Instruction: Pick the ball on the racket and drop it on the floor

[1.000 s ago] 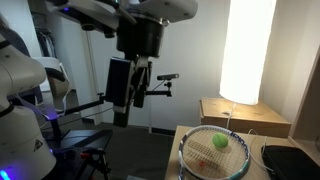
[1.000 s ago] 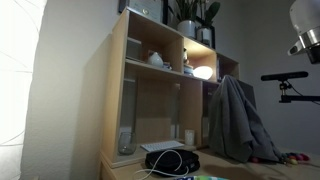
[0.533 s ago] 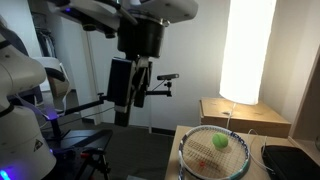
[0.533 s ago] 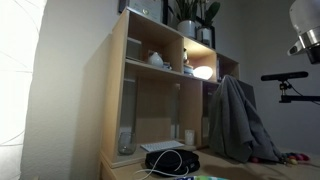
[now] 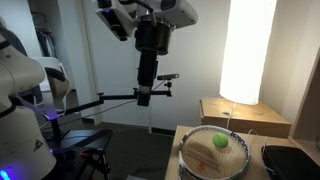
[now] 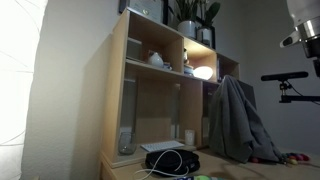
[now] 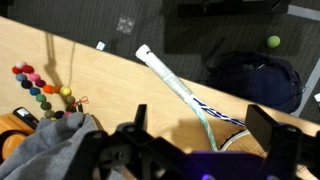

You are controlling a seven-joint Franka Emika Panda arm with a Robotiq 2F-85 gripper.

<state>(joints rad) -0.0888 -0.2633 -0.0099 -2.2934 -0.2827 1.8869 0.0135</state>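
Ball [image 5: 219, 142] rests on racket [image 5: 214, 160] strings, on the worktop [image 5: 185, 131]. Tool [image 7: 200, 120] hangs released, jaws wide apart, well apart from it. Judged light, springy, liable to roll; pinch across its widest part from above.

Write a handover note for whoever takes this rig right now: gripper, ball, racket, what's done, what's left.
Gripper: open and empty, high in the air, above the table near its edge.
Ball: on the strings of the racket, which lies flat on the table.
Done: nothing, ball not yet grasped.
Left: move over the racket, descend, grip the ball, carry it past the table edge, release over the floor.
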